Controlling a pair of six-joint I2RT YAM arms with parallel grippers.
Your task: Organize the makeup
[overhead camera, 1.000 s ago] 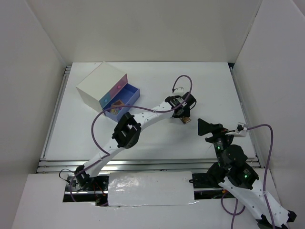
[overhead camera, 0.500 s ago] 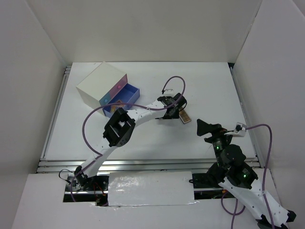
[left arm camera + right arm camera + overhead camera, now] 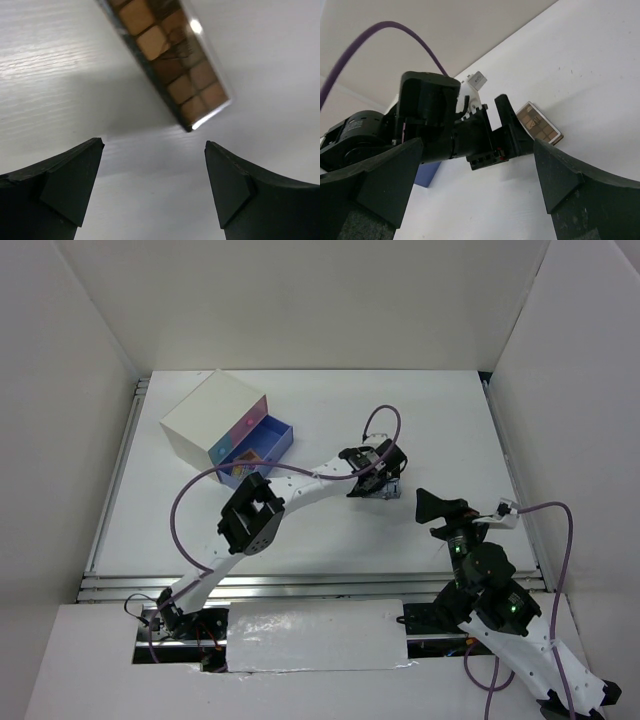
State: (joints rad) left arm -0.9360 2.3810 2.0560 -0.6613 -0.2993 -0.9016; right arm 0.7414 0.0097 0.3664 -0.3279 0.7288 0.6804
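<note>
A long eyeshadow palette (image 3: 170, 60) with brown and tan shades lies flat on the white table, and also shows in the right wrist view as the palette (image 3: 538, 124). My left gripper (image 3: 155, 175) is open just short of its near end, with only bare table between its fingers. From above, the left gripper (image 3: 383, 483) covers most of the palette. My right gripper (image 3: 477, 190) is open and empty, facing the left gripper from the near right. In the top view the right gripper (image 3: 435, 508) is apart from the palette.
A white box (image 3: 212, 418) stands at the back left with its blue drawer (image 3: 262, 448) pulled open; a small colourful item (image 3: 245, 456) lies inside. White walls enclose the table (image 3: 330, 530) on three sides.
The left gripper swung left, then back right over the palette, and its jaws opened a little wider. The palette stayed on the table. The right arm has not moved.
</note>
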